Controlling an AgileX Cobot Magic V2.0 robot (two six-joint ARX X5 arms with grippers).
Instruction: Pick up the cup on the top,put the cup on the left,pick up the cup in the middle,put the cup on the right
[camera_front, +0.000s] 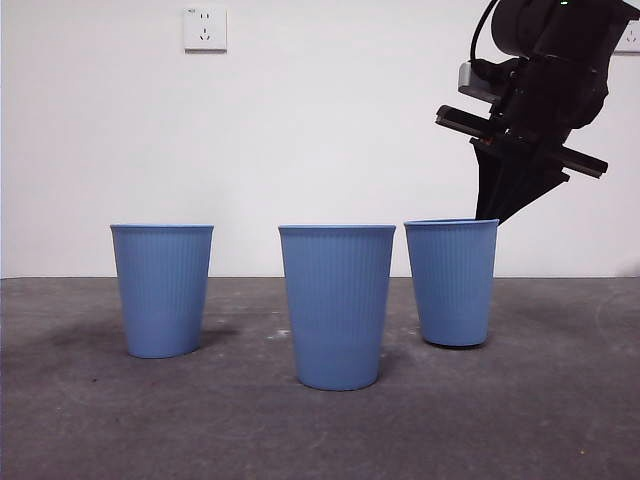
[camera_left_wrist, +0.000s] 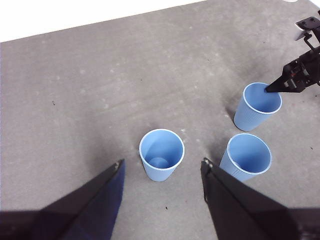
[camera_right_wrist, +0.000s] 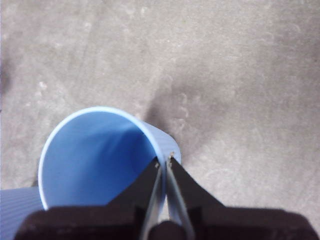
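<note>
Grey, scuffed tabletop (camera_front: 560, 420) runs back to a plain white wall (camera_front: 320, 120) carrying a socket plate (camera_front: 205, 28). Three ribbed blue cups stand upright on it, apart from one another. Taking the middle cup (camera_front: 337, 305) as the landmark, the right cup (camera_front: 452, 281) stands beside it and a little further back, slightly tilted. The right gripper (camera_front: 497, 212) comes down from above onto that cup's far rim, and the right wrist view shows its two black jaws pinched together on the cup wall (camera_right_wrist: 162, 165), one inside and one outside. On the other side of the middle cup stands the left cup (camera_front: 161, 289), also set somewhat further back. The left gripper (camera_left_wrist: 162, 167) hangs high above the cups, its jaws spread wide and holding nothing.
</note>
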